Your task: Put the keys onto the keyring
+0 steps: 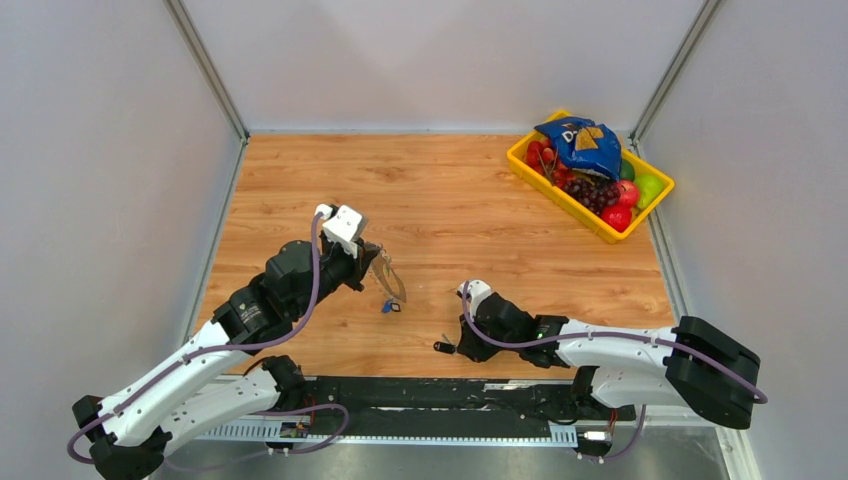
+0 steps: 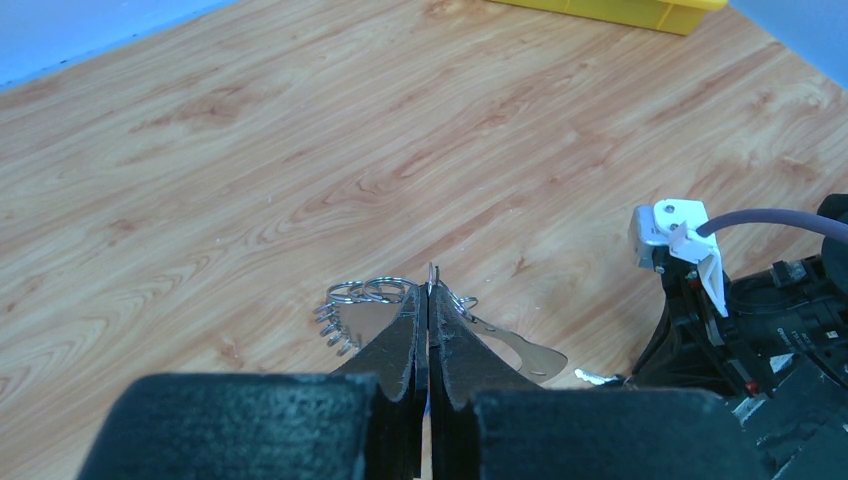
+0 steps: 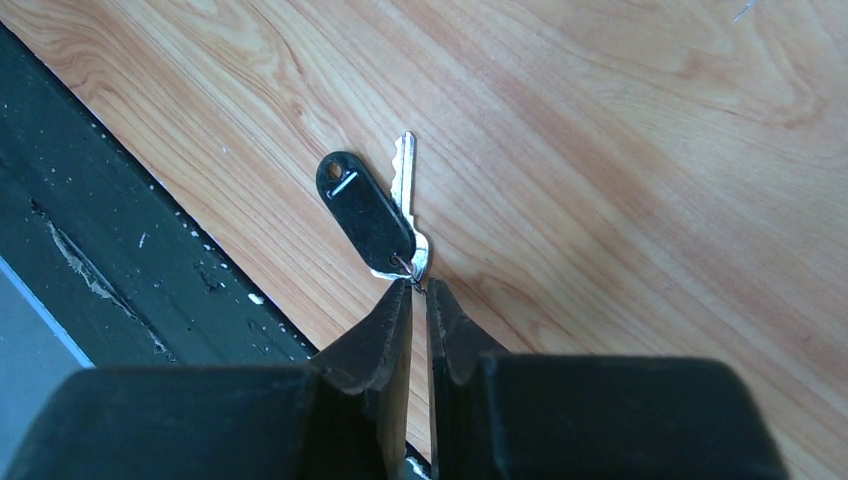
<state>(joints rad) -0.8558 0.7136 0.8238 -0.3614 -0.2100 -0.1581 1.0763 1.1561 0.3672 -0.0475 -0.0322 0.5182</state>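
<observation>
Hanging above the table, left of centre: 1 keyring, a thin silver hoop held edge-up with a small blue tag dangling below it. Probable reason for the pose: raised and steadied, the hoop is free to receive a key from the other arm.

Holder: left gripper. The jaws are pressed fully together on the hoop's thin edge. 2 small split rings and a toothed silver piece show just beyond the fingertips.

Item 2: 1 key, a short silver blade lying flat on the wood close to the table's near edge. It is joined by a small link ring to 1 black tag touching its side. It is well apart from the keyring and is judged the next piece to be lifted.

Attendant: right gripper, low over the table. The jaws stand almost together with a thin slit between them, and the tips sit on either side of the link ring. Whether the ring is already pinched cannot be told from the wrist view.

Surroundings: 1 yellow bin of fruit and a snack bag at the far right corner, not involved.
</observation>
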